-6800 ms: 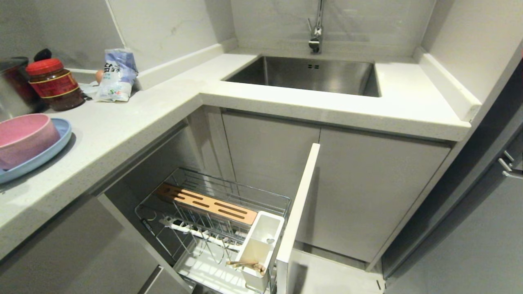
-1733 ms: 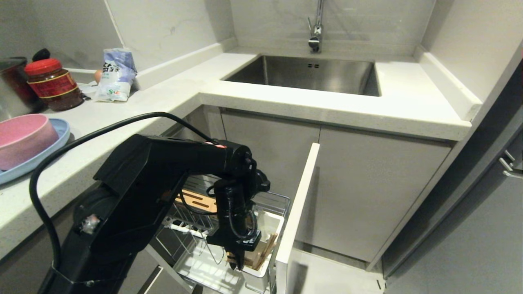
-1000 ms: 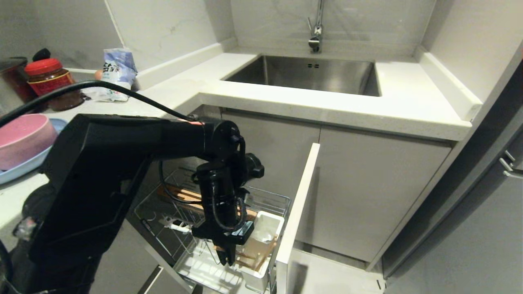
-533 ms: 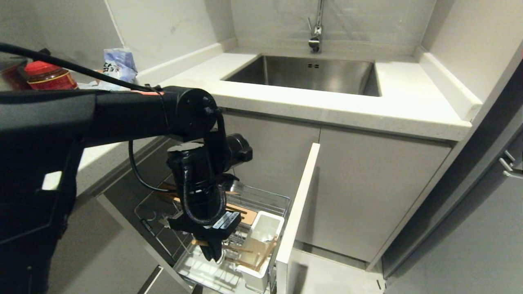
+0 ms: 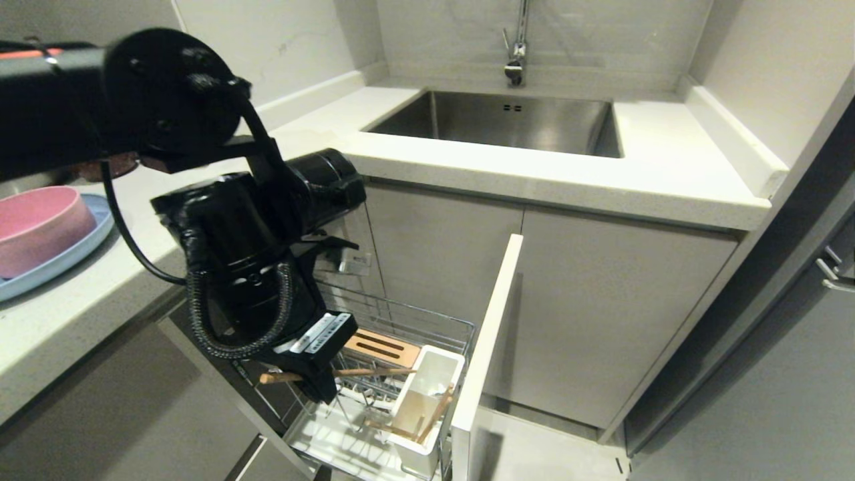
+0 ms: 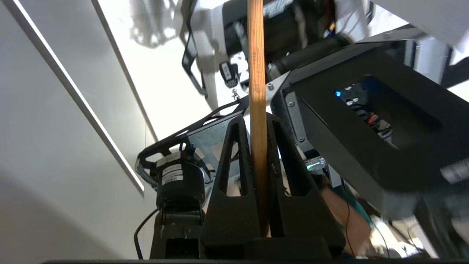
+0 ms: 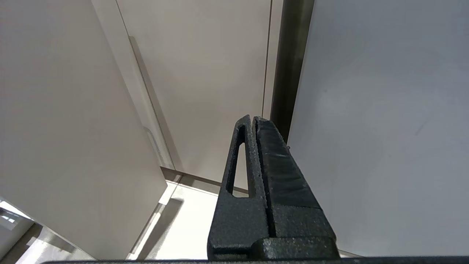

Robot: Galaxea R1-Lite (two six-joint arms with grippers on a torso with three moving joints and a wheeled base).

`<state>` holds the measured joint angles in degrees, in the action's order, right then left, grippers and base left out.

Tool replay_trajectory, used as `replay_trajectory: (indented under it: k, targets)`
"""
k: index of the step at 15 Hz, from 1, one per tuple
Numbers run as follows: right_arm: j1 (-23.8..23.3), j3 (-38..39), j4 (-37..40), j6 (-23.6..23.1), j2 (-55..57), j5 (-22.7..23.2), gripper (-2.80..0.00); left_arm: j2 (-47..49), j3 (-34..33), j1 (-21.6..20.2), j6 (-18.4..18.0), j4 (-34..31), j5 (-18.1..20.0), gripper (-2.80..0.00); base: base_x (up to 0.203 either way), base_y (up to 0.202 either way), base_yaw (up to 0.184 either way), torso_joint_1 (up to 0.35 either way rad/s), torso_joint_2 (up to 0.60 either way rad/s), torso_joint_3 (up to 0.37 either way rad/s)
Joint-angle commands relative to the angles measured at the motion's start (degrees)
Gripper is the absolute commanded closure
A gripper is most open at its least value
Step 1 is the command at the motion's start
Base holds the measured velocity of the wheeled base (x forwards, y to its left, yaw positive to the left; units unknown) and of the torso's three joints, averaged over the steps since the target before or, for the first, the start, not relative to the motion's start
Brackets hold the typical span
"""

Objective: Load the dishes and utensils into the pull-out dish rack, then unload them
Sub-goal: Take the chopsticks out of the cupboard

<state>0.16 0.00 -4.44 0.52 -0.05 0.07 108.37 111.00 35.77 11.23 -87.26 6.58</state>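
Observation:
My left gripper (image 5: 322, 391) hangs over the pull-out dish rack (image 5: 427, 319), shut on one wooden chopstick (image 5: 374, 371) that lies level across its fingers. In the left wrist view the chopstick (image 6: 256, 73) runs straight out between the two black fingers (image 6: 234, 154). Another chopstick (image 5: 437, 411) leans in the rack's white utensil cup (image 5: 434, 374). The pink bowl (image 5: 37, 227) sits on the light-blue plate (image 5: 100, 224) on the counter at far left. My right gripper (image 7: 253, 119) is shut and empty, parked low facing cabinet fronts.
The rack's light-grey front panel (image 5: 487, 334) stands out to the right of the cup, and its slotted wooden bar (image 5: 381, 346) lies behind my gripper. The steel sink (image 5: 507, 120) and faucet (image 5: 516, 60) are at the back. My black left arm (image 5: 234, 254) covers the counter's corner.
My left arm has risen and swung up to the left, lifting one chopstick out of the white cup. The stick now lies level above the rack. The right arm has not moved.

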Motion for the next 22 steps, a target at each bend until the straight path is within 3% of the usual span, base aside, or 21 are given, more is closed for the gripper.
replay_trajectory:
  k: [1,6,9,13,16,19,20,22]
  targets:
    - [0.0,1.5,0.0,0.0,0.0,0.0,0.00,-7.9,0.0,0.0,0.1,-0.4,-0.2,0.00,0.000,0.000,0.000,0.000,0.00,0.000]
    - [0.0,1.5,0.0,0.0,0.0,0.0,0.00,-21.9,0.0,-1.3,0.0,1.5,-2.9,0.00,0.000,0.000,0.000,0.000,0.00,0.000]
    - [0.0,1.5,0.0,0.0,0.0,0.0,0.00,-29.2,0.0,-5.8,0.0,7.4,-4.4,0.00,0.000,0.000,0.000,0.000,0.00,0.000]
    - [0.0,1.5,0.0,0.0,0.0,0.0,0.00,-35.9,-0.1,-20.1,0.0,15.8,-5.1,0.00,0.000,0.000,0.000,0.000,0.00,0.000]
    - [0.0,1.5,0.0,0.0,0.0,0.0,0.00,-38.5,-0.1,-34.7,-0.4,18.2,-8.5,0.00,0.000,0.000,0.000,0.000,0.00,0.000]
    - [0.0,1.5,0.0,0.0,0.0,0.0,0.00,-38.8,-0.5,-49.3,-3.2,18.9,-11.1,0.00,0.000,0.000,0.000,0.000,0.00,0.000]
    - [0.0,1.5,0.0,0.0,0.0,0.0,0.00,-38.2,-0.7,-52.5,-4.4,19.0,-11.6,0.00,0.000,0.000,0.000,0.000,0.00,0.000]
    - [0.0,1.5,0.0,0.0,0.0,0.0,0.00,-35.2,-1.6,-54.5,-5.7,18.8,-14.5,0.00,0.000,0.000,0.000,0.000,0.00,0.000]
